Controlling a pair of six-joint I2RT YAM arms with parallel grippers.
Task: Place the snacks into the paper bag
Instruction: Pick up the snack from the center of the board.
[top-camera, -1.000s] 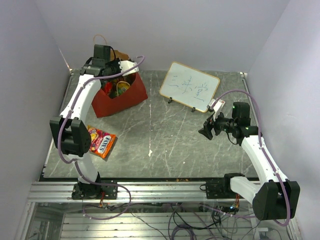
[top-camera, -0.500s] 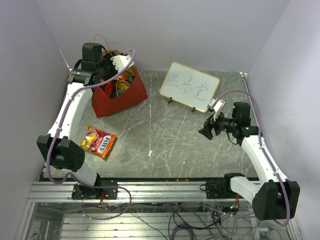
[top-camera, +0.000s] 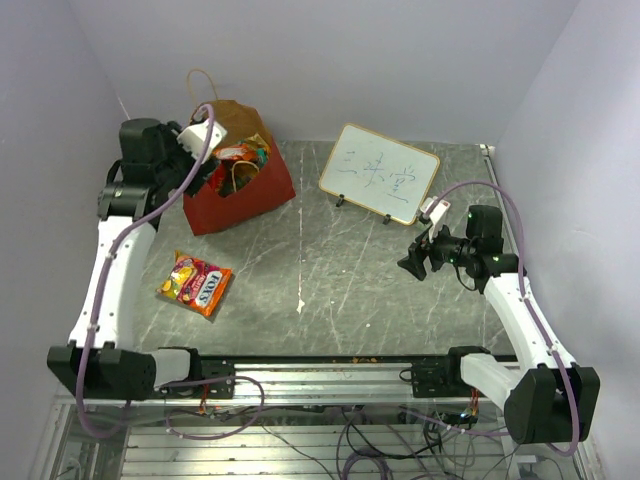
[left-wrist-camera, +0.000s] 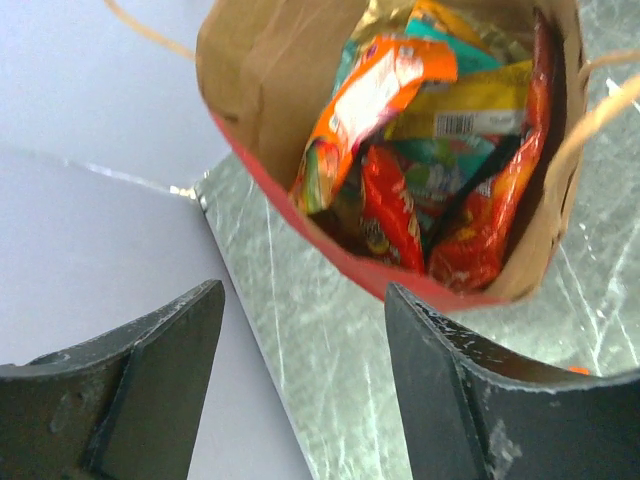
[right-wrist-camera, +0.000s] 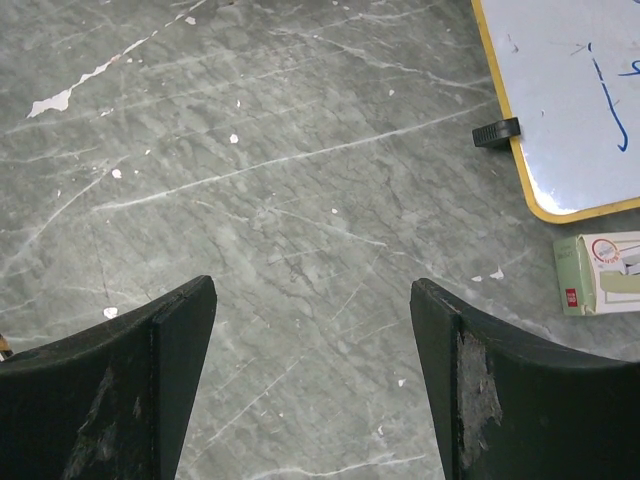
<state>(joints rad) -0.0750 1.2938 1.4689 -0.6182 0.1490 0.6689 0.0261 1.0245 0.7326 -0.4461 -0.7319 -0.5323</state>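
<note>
The paper bag (top-camera: 256, 193), red outside and brown inside, stands at the back left with its mouth open. It holds several snacks (top-camera: 240, 160); the left wrist view shows an orange packet (left-wrist-camera: 375, 95), a yellow one (left-wrist-camera: 470, 105) and red ones (left-wrist-camera: 395, 205) inside the bag (left-wrist-camera: 270, 70). One orange-red snack packet (top-camera: 197, 283) lies flat on the table near the left arm. My left gripper (top-camera: 203, 172) (left-wrist-camera: 302, 290) hangs just left of the bag, open and empty. My right gripper (top-camera: 410, 263) (right-wrist-camera: 312, 283) hovers open over bare table at the right.
A whiteboard with writing (top-camera: 380, 172) (right-wrist-camera: 570, 100) stands at the back middle. A small white box (top-camera: 435, 208) (right-wrist-camera: 598, 272) sits by its right corner. Walls close in the table's left, back and right sides.
My left gripper has pulled back from over the bag's mouth toward the left and its jaws have opened. The right arm has not moved.
</note>
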